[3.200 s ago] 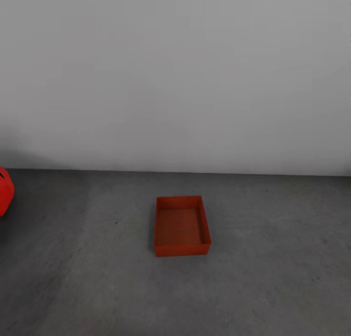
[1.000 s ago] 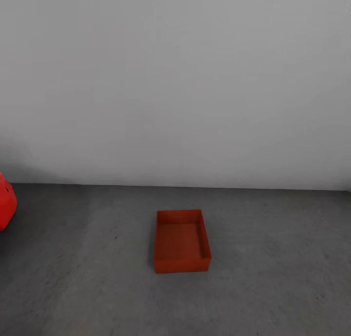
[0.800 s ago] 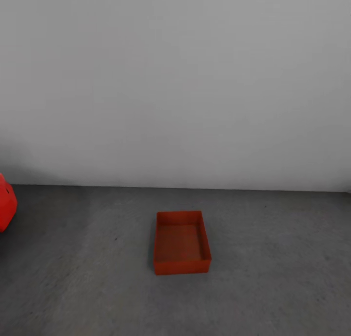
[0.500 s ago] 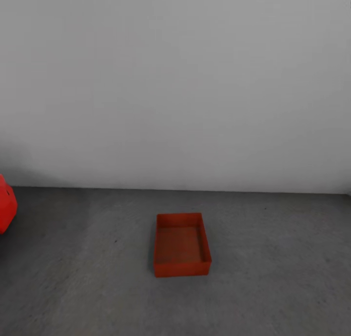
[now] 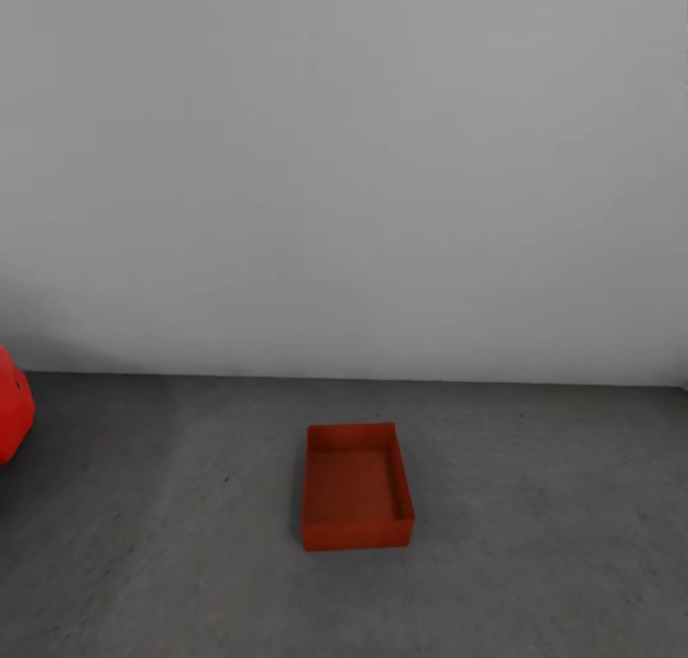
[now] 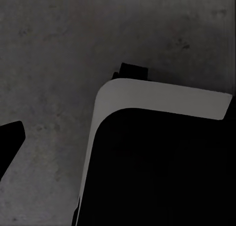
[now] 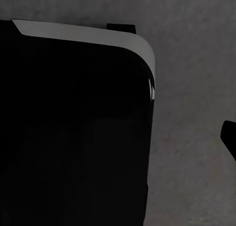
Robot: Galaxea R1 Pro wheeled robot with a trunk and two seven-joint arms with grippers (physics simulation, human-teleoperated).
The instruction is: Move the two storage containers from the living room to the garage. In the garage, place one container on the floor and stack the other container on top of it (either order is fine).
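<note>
Ahead of you, the storage container (image 5: 355,487) is a flat orange-red all over, its inner walls a shade darker than the rim. The floor (image 5: 535,543) beneath it is dark grey concrete with fine, lighter speckling and faint mottled patches. The wall (image 5: 344,161) behind is plain pale grey, unpatterned. At nine o'clock, the car (image 5: 11,417) shows bright red. In your wrist views, the robot's base (image 6: 162,162) is black, edged in light grey.

head forward-down, wrists near floor (image 6: 49,34) (shared)

Soft, even light in the head view, faint shadows; both wrist views dim and grainy.
</note>
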